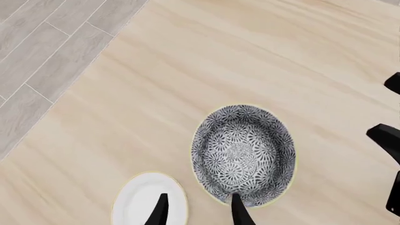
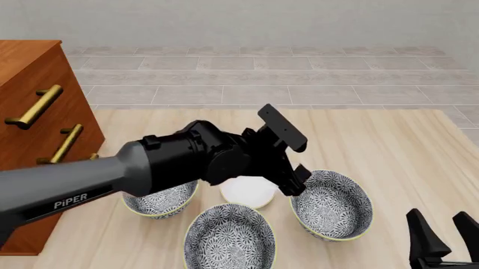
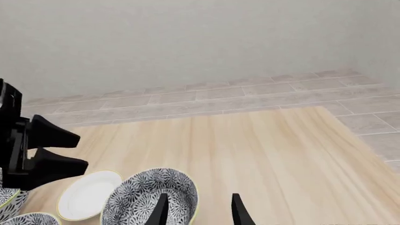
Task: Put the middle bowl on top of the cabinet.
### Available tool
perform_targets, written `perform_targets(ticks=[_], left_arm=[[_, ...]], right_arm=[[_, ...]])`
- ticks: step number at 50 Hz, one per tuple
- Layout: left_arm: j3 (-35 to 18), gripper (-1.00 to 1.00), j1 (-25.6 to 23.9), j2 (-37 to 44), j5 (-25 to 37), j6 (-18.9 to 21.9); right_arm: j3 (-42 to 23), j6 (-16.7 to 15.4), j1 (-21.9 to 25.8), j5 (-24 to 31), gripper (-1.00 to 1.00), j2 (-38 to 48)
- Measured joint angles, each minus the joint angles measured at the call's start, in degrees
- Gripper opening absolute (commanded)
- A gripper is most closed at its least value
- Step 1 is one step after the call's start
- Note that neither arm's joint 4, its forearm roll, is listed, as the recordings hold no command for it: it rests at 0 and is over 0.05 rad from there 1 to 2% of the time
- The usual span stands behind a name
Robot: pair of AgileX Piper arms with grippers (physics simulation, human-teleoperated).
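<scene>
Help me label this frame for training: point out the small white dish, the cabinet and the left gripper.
white dish [image 1: 140, 201]: left wrist view, on its flat inside.
cabinet [image 2: 22, 78]: front view, on its wooden drawer front.
left gripper [image 1: 198, 208]: left wrist view, midway between its two open black fingertips.

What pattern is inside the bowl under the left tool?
Dark grey-and-white floral print on the bowl, with a pale yellow-green rim; clearest in the left wrist view.

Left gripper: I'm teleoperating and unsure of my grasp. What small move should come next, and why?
Probably lower it: the open left gripper hangs with one finger over the rim of the floral bowl, the other over the white dish.
</scene>
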Motion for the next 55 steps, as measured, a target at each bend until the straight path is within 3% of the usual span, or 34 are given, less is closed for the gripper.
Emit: perform_targets(ticks=[55], left_arm=[[-1.11,1.00,-1.47,8.97,-4.72,-4.96]], right_arm=[[0.02,0.51,-0.09,1.54,1.00,0.07]])
